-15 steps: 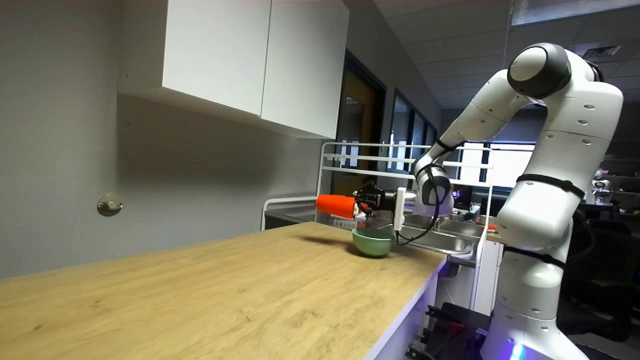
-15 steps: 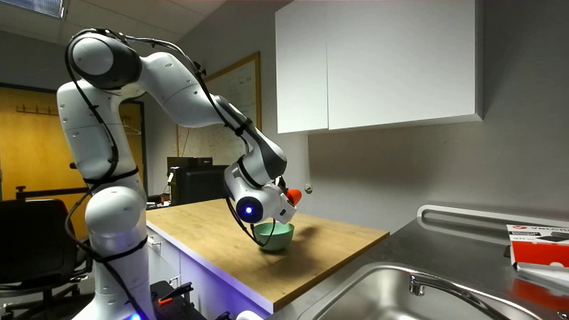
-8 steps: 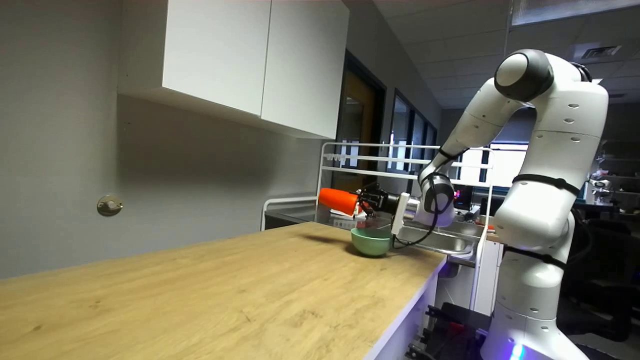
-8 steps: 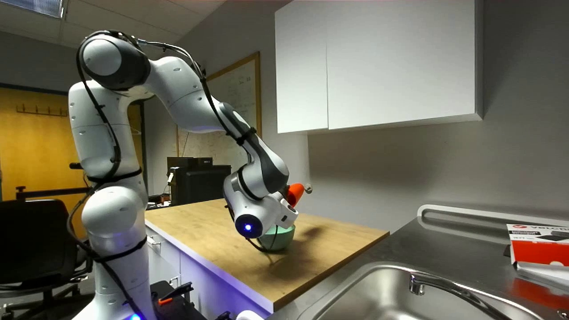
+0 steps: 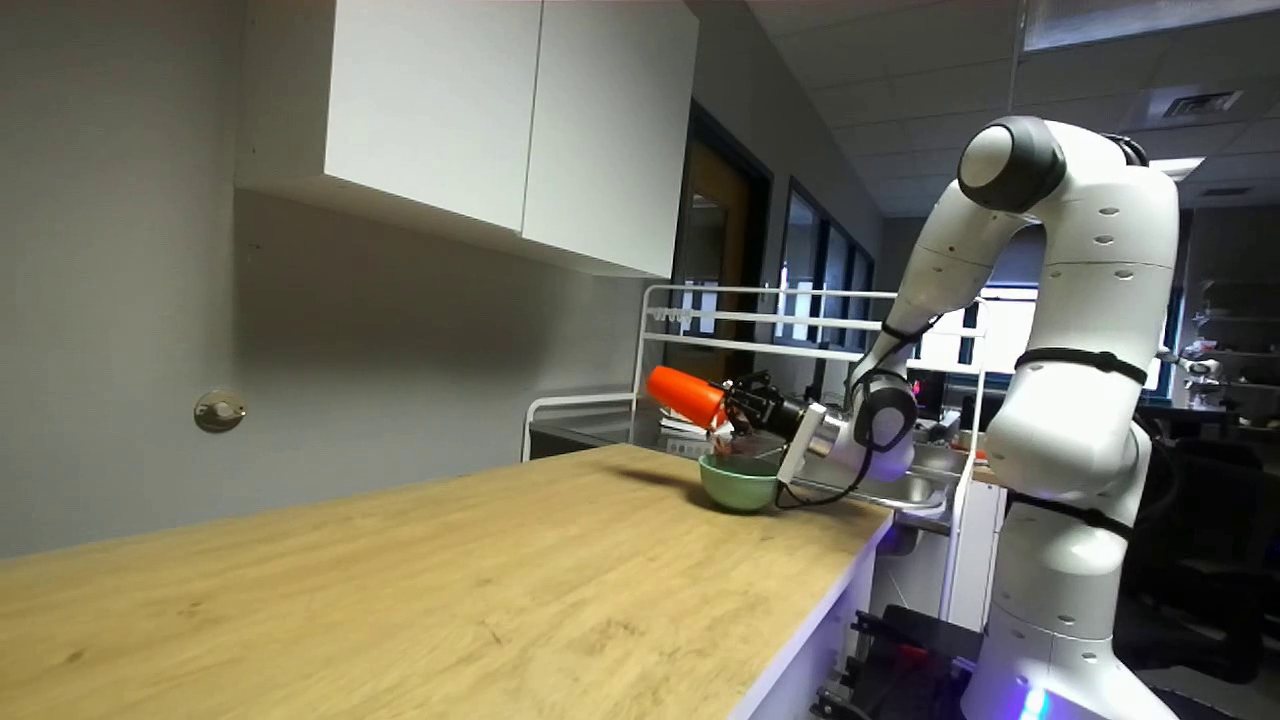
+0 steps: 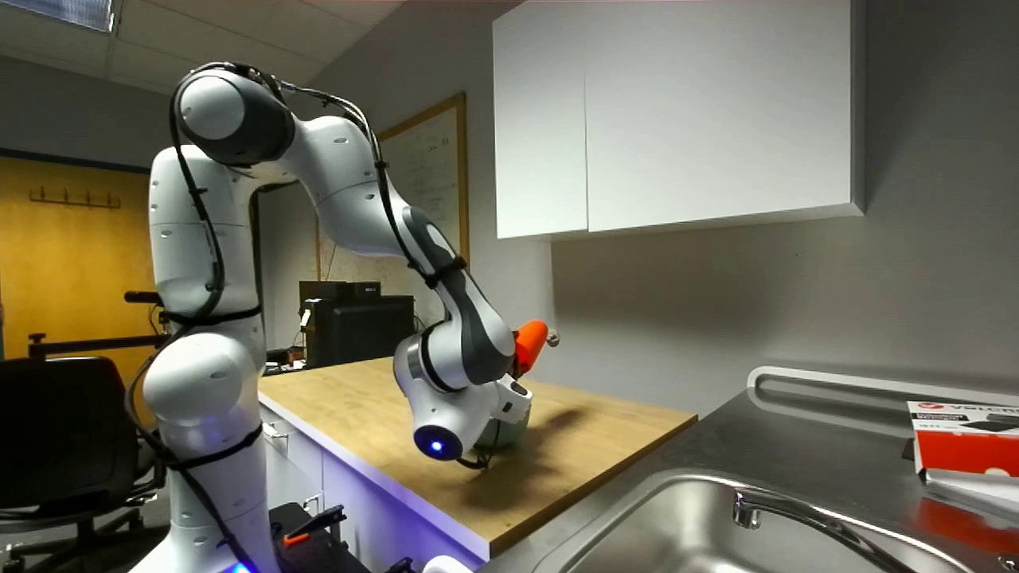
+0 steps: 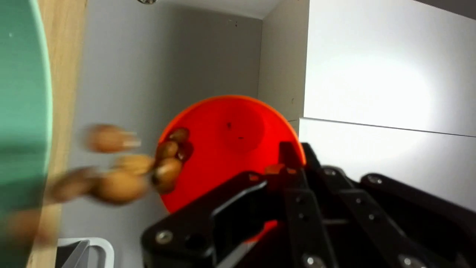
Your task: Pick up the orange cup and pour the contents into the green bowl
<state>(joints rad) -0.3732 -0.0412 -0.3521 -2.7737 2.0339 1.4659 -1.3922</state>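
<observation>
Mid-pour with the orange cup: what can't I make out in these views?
Green bowl: cut off by the left edge in the wrist view, so its bottom isn't visible.
Falling pieces: motion-blurred in the wrist view; no sure count.
Orange cup: in the wrist view the gripper covers part of its inside.
In an exterior view, the robot's wrist hides most of the gripper.

Both exterior views reach me dim and greyish; in an exterior view the windows (image 5: 1010, 330) burn out to white well behind the fingers (image 7: 306, 208). I see a soft shadow spread over the counter (image 6: 613, 430) below the fingers, and shade fills the wall (image 5: 390, 290) under the cabinet (image 5: 430, 110), higher up. In my wrist view, glare bleaches the cabinet beyond the fingers; near them, brown pieces (image 7: 121, 186) smear with motion blur, and the fingers' own nearest edges look soft.
</observation>
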